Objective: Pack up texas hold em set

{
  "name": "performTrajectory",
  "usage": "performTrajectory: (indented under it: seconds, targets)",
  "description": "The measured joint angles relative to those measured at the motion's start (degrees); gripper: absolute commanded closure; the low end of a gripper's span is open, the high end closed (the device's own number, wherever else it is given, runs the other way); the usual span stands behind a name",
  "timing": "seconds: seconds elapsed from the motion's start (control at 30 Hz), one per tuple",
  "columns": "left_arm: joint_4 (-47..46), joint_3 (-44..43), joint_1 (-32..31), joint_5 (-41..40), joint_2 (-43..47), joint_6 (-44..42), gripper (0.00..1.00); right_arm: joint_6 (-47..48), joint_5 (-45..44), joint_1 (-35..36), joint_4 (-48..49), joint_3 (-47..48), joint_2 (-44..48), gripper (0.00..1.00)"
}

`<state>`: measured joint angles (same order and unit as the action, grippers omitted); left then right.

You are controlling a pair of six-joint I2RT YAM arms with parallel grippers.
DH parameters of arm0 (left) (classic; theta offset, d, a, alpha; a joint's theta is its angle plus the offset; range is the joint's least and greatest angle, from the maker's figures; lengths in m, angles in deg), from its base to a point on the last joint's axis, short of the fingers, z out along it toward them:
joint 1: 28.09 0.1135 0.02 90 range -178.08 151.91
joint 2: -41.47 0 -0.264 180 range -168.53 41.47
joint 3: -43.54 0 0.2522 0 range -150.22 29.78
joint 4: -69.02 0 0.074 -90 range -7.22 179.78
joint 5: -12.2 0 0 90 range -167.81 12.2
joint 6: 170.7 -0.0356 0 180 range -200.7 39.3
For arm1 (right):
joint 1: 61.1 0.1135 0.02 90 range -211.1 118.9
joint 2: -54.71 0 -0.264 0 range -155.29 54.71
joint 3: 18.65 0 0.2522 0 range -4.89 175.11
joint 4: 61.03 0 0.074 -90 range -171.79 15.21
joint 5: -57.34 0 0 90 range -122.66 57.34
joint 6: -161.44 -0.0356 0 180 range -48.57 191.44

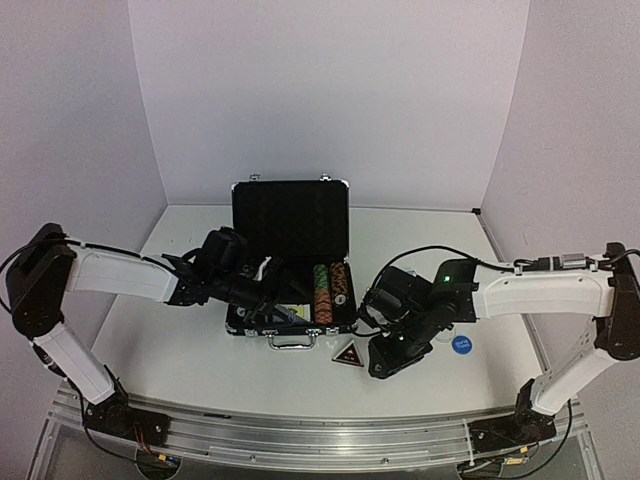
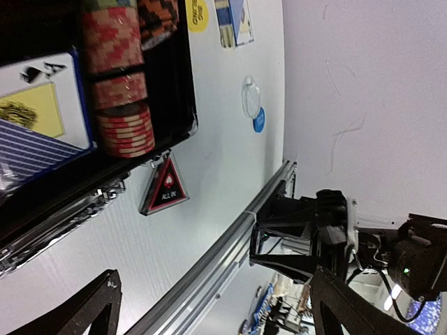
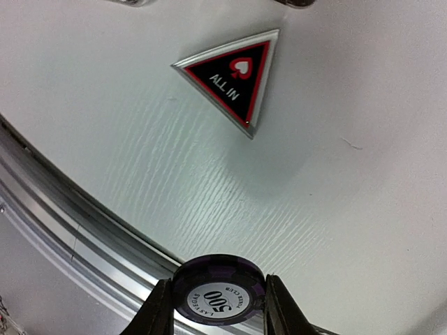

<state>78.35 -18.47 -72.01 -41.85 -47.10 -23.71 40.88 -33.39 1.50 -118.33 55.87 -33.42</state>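
The black silver-edged briefcase (image 1: pixel 290 220) stands open at the table's middle, with striped poker chips (image 1: pixel 329 290) stacked in its right side. In the left wrist view the chips (image 2: pixel 119 105) lie beside a blue card deck (image 2: pixel 35 125) inside the case. My left gripper (image 1: pixel 262 287) hovers over the case's left half, open and empty (image 2: pixel 223 314). My right gripper (image 1: pixel 385 358) is just right of the dark triangular "ALL IN" marker (image 1: pixel 347 355) and is shut on a purple 500 chip (image 3: pixel 218 279), held above the table. The marker also shows in the right wrist view (image 3: pixel 234 77).
A blue disc (image 1: pixel 461 344) lies right of the right gripper. The left wrist view shows a clear disc (image 2: pixel 251 96), the blue disc (image 2: pixel 259 120), a yellow disc (image 2: pixel 198 14) and a second card deck (image 2: pixel 234 21) on the table. The metal rail (image 3: pixel 63 209) runs along the near edge.
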Motion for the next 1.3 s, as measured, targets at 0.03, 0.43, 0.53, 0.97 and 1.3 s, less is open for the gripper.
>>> performTrajectory:
  seconds: [0.03,0.43,0.53,0.97,1.3]
  targets:
    - [-2.0,0.0,-0.4,2.2,-2.1,1.4,0.1,0.9,0.7,0.1,-0.6,0.5,0.4,0.94]
    - [-25.9,-7.8,-9.1,22.3,-26.0,17.8,0.21,9.8,5.2,0.4,-4.9,6.2,1.2,0.94]
    - [-30.0,-9.5,-10.2,24.6,-28.1,20.8,0.25,11.1,5.5,0.5,-5.6,6.9,1.0,0.94]
    - [-39.6,-12.3,-12.6,30.6,-32.1,27.9,0.44,14.8,5.7,0.5,-7.2,8.3,-0.7,0.94]
    - [-39.6,-13.6,-14.6,33.6,-32.6,26.4,0.59,15.8,6.0,0.6,-7.4,9.0,-0.7,0.94]
